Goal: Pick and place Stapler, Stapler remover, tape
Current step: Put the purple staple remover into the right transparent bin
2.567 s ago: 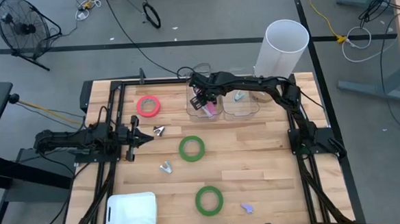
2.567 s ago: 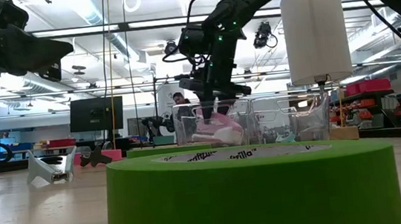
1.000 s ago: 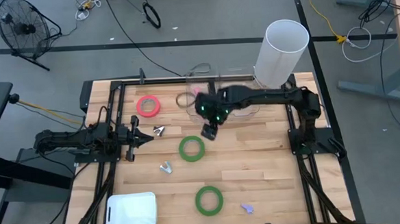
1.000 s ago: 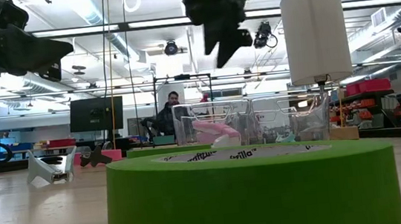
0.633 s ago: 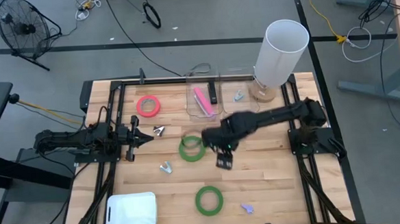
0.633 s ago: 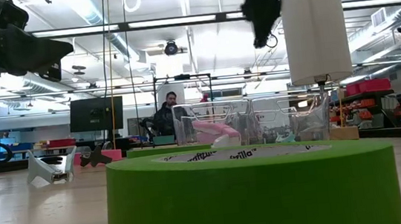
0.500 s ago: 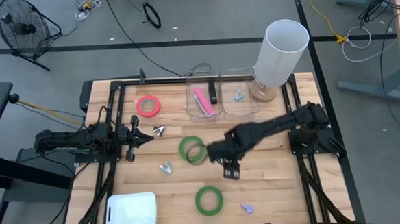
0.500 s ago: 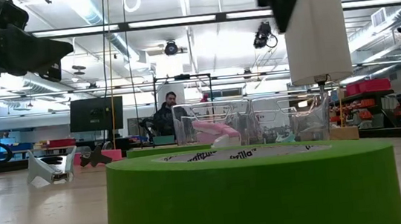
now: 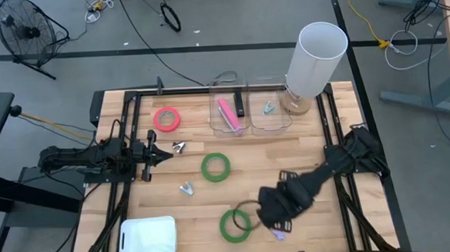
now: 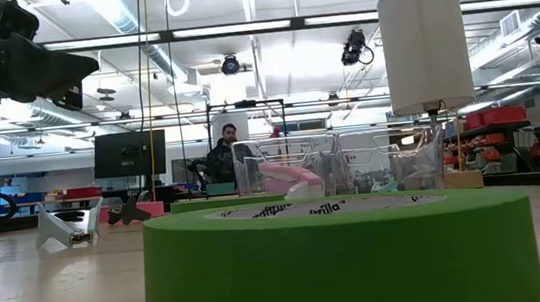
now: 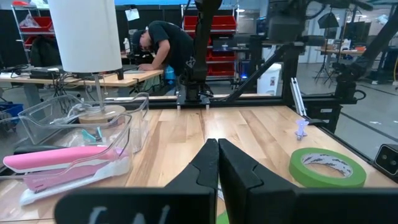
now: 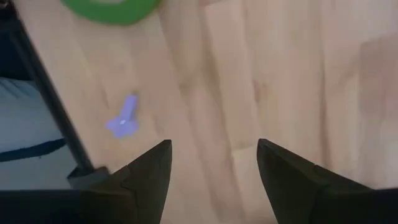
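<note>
I see a tall white tube (image 9: 317, 55) standing at the far edge of the wooden table (image 9: 304, 156). A white board (image 9: 147, 238) lies at the near left corner. A black fan (image 9: 24, 32) sits on the floor, and a person (image 11: 163, 42) leans over a desk in the room behind.

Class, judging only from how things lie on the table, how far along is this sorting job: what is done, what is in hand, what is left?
Done: a pink stapler lies in one clear bin and a small remover in the next.
In hand: nothing is gripped. The right end effector, open, hangs over the purple remover near the front edge. The left end effector waits, shut.
Left: two green tape rolls, the pink-red roll, and the other removers.
</note>
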Motion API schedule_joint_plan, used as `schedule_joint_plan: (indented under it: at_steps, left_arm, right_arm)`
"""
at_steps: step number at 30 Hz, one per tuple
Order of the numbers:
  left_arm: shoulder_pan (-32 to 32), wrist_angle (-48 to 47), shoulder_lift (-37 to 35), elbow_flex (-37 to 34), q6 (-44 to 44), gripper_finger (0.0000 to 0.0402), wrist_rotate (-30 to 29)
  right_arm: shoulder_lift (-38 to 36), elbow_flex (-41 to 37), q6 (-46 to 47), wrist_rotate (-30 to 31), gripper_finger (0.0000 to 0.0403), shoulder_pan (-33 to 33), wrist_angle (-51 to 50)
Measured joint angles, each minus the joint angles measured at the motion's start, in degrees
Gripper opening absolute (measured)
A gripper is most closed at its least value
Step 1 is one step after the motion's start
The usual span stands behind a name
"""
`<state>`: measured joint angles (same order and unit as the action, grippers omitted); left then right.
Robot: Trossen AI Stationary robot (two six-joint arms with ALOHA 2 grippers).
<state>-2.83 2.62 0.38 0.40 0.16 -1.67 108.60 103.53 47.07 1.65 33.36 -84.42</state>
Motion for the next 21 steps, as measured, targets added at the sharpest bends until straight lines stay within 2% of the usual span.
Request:
schedule_joint_plan:
  at_steps: [5,12,21]
  left_arm:
    - [0.00,0.02,-0.02,0.00,0.00,0.0016,0.00]
    - [0.00,-0.04,0.00,-0.02,-0.09,0.0016,0.00]
    - [0.00,-0.31,0.00,0.00,-1.05,0.0016,0.00]
  right_arm:
    - [0.00,-0.02,9.01,1.95,0.0235,6.28,3.00]
    - [0.61,-0.70,18.10,9.81,0.0235,13.39,12.25]
    - [1.22,-11.74,20.42,6.38,0.0235,15.54,23.77]
